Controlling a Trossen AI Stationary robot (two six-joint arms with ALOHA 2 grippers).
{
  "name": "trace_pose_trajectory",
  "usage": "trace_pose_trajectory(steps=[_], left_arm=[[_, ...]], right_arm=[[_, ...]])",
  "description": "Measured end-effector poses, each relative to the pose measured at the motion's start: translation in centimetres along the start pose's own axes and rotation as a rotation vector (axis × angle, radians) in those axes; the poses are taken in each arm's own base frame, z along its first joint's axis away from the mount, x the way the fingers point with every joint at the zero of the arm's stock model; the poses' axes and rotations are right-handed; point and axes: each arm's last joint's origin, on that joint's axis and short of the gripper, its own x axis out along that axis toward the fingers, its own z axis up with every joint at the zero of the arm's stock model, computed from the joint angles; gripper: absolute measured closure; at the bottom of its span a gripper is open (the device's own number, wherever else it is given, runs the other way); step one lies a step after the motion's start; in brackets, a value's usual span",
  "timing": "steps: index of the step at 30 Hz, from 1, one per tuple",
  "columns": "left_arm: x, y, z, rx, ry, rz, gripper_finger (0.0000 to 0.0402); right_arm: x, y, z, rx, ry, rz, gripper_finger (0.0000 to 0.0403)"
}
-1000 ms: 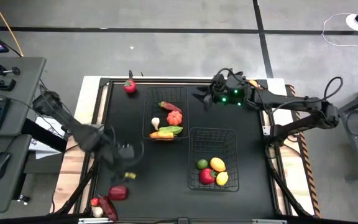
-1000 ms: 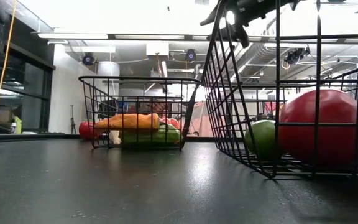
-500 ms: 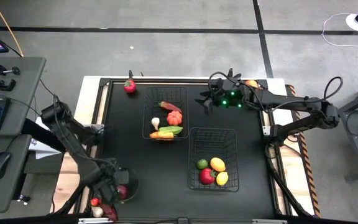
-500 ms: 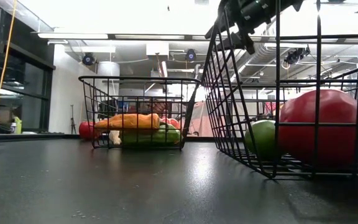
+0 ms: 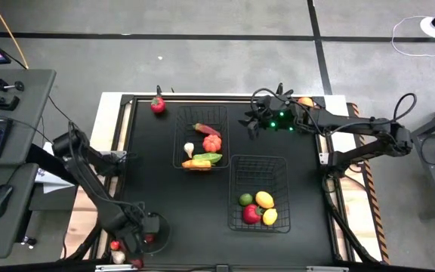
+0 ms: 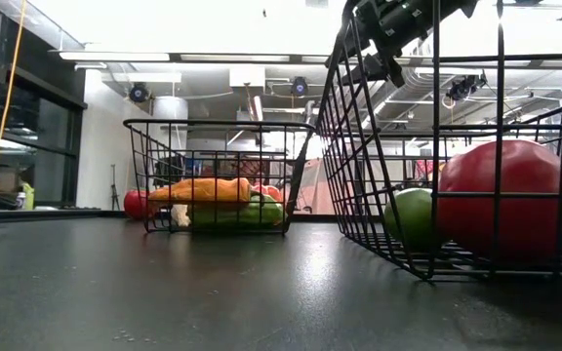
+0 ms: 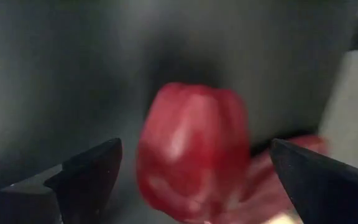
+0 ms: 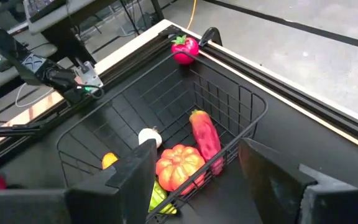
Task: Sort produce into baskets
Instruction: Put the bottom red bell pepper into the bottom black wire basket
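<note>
Hovering with its fingers spread wide, the left gripper (image 7: 191,180) frames a red bell pepper (image 7: 191,149) lying between them on the black table (image 5: 172,204). It looks light, hard and glossy, likely slippery; pinching across its ribbed middle seems safest. The right gripper (image 8: 194,186), part-open and empty, waits to the right of the vegetable basket (image 8: 253,112).

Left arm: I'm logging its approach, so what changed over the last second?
The left gripper swung from mid-table toward the table's near left corner and now hangs, fingers open, over the red pepper; nothing is gripped yet. The right gripper barely shifted at the far edge, holding nothing. Both baskets and their produce stayed put.
</note>
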Motion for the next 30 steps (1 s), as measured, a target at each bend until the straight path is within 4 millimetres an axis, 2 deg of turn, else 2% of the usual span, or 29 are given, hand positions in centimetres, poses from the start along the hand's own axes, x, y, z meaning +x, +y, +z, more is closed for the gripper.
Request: trace_pose_trajectory(steps=[11, 16, 19, 24, 27, 30], left_arm=[[4.2, -0.4, 0.4, -0.010, 0.098, 0.107, 0.0002], [4.4, -0.1, 0.9, -0.036, 0.130, 0.099, 0.0006], [3.5, 0.1, 1.2, -0.015, 0.159, 0.043, 0.0034], [0.2, 1.7, 1.6, 0.007, 0.142, -0.008, 0.0128], [-2.6, 4.0, 2.5, -0.011, 0.077, -0.017, 0.0128], [-5.8, 7.1, 3.8, -0.061, -0.064, -0.011, 0.0128]], right_arm=[[0.0, 0.0, 0.0, 0.000, 0.002, -0.001, 0.0180], [0.0, 0.0, 0.0, 0.000, 0.003, -0.002, 0.0180], [0.0, 0.0, -0.1, -0.001, 0.010, -0.005, 0.0180], [0.0, -0.1, -0.3, -0.004, 0.033, -0.014, 0.0180], [-0.1, -0.1, -0.3, -0.005, 0.041, 0.002, 0.0180], [-1.0, 0.1, 0.2, -0.034, 0.003, 0.054, 0.0180]])
